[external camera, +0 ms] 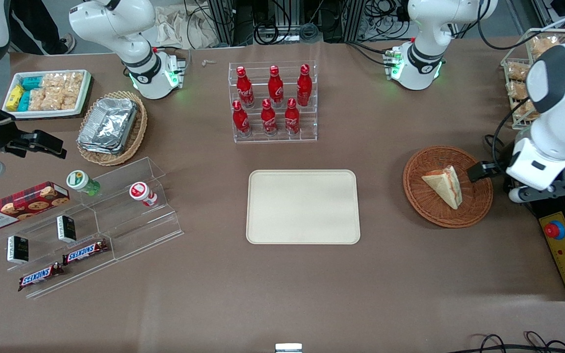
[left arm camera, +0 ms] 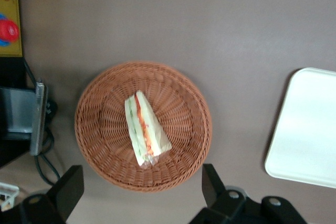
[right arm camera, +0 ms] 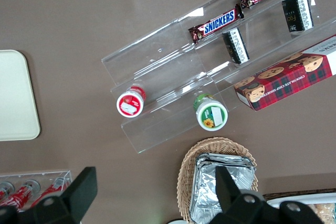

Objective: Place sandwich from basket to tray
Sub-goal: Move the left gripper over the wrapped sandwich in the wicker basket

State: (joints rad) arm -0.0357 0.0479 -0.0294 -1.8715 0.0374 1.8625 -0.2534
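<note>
Sandwich (external camera: 445,186): lying inside the basket, about at its middle; red-orange and green filling is seen along the cut edge in the left wrist view (left arm camera: 144,128).
Basket (external camera: 427,206): round, reddish-brown wicker, set on the desk (external camera: 282,289) toward the working arm's end, well apart from the tray.
Tray (external camera: 303,206): flat, cream, nothing seen on it; placed near the middle of the desk, nearer the front camera than the rack of red bottles (external camera: 272,102).
Claw (external camera: 478,171): held above the basket's rim on the working arm's side; its fingers (left arm camera: 68,188) are spread wide, nothing is gripped, and the sandwich is not touched.
Sandwich and claw: seen apart, the wedge lying between the two spread fingers in the wrist view.
</note>
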